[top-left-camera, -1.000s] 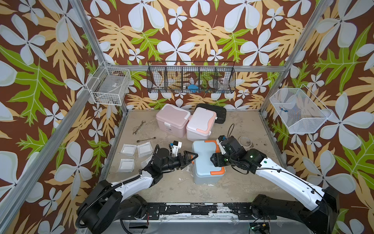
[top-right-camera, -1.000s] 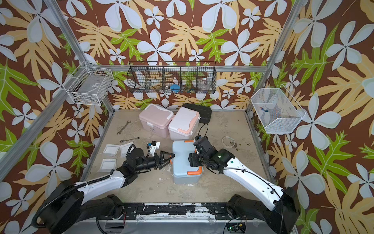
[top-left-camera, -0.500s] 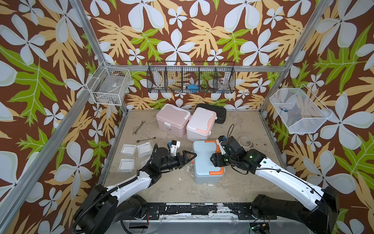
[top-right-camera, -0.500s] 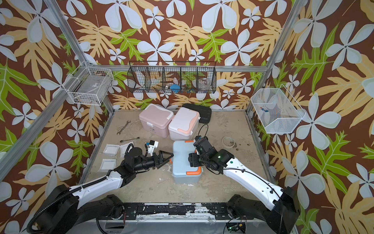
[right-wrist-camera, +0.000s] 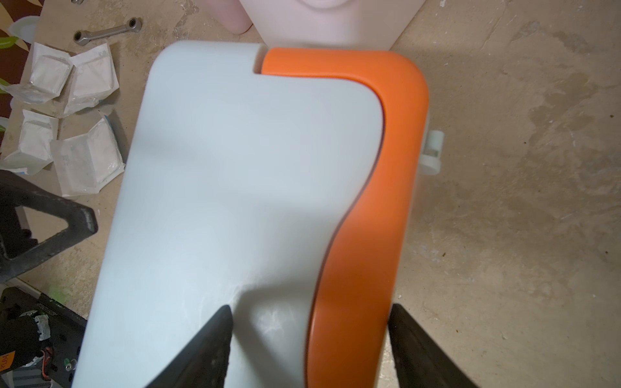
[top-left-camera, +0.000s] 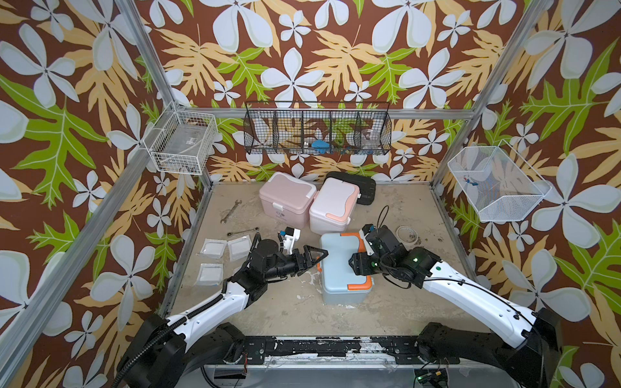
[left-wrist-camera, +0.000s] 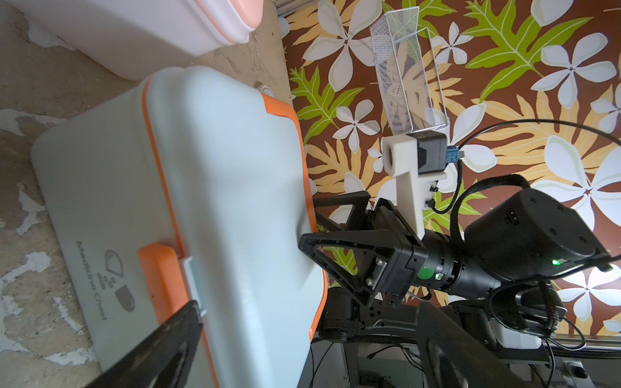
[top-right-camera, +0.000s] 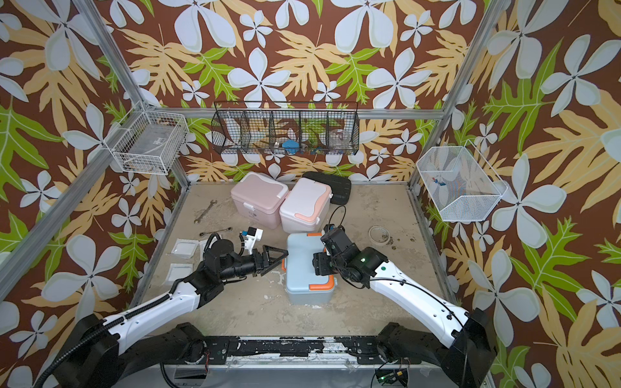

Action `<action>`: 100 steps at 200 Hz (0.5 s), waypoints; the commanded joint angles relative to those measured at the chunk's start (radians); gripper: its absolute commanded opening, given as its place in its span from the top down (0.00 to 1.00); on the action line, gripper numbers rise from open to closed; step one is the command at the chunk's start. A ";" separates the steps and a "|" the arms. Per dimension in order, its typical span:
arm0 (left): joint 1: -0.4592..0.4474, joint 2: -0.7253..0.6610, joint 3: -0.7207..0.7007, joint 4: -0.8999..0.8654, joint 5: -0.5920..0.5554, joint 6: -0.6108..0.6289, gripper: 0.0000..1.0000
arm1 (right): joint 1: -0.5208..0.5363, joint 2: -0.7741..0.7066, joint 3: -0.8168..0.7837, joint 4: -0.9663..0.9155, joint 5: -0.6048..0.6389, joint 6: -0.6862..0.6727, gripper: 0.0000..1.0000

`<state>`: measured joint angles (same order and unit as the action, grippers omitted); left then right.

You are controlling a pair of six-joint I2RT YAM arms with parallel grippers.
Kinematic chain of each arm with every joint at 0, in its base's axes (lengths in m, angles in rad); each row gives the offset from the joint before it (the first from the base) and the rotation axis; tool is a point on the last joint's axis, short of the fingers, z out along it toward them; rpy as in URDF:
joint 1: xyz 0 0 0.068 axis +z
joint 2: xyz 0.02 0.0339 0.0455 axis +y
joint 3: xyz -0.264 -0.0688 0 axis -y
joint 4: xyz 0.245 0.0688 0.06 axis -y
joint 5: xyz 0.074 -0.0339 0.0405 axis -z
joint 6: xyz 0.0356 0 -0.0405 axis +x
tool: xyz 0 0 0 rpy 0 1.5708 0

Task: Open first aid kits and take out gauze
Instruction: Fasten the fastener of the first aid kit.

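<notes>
We judge the light blue plastic box (top-left-camera: pixel 339 268) stiff and slippery, so our half-open right hand (right-wrist-camera: pixel 307 310) straddles its orange handle (right-wrist-camera: pixel 379 168); the left hand (top-left-camera: pixel 316 263) is wide open, empty.

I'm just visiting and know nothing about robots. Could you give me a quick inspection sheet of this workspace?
Surface: worn beige tabletop, scuffed pale patches.
Job's things: light blue kit centre, pink kit and white-and-peach kit behind, all shut; gauze packets lie beside the left arm.
Clutter: two wrenches, black ribbed case, tape roll.
Grippers: left gripper open at the blue kit's latch side; right gripper open, straddling its orange handle.
Cables: black cable loops near the right gripper.
Surroundings: floral walls, black wire basket, two white wire baskets.
</notes>
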<state>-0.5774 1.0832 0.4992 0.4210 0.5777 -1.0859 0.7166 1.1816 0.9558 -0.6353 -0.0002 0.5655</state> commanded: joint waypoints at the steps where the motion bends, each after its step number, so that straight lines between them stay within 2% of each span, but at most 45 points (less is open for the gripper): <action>1: 0.042 0.002 -0.015 -0.030 -0.032 0.050 0.00 | 0.002 0.007 -0.006 -0.054 -0.017 -0.007 0.28; 25: 0.067 0.080 -0.071 0.155 0.050 -0.001 0.00 | 0.003 0.010 -0.007 -0.053 -0.021 -0.008 0.28; 52: 0.064 0.201 -0.129 0.499 0.146 -0.135 0.00 | 0.002 0.019 -0.003 -0.051 -0.026 -0.011 0.25; 100: 0.019 0.324 -0.132 0.730 0.172 -0.223 0.00 | 0.003 0.037 -0.002 -0.047 -0.032 -0.013 0.23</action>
<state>-0.5442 1.3617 0.3679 0.8989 0.7013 -1.2282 0.7162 1.2034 0.9577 -0.6086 -0.0021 0.5686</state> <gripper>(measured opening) 0.996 0.774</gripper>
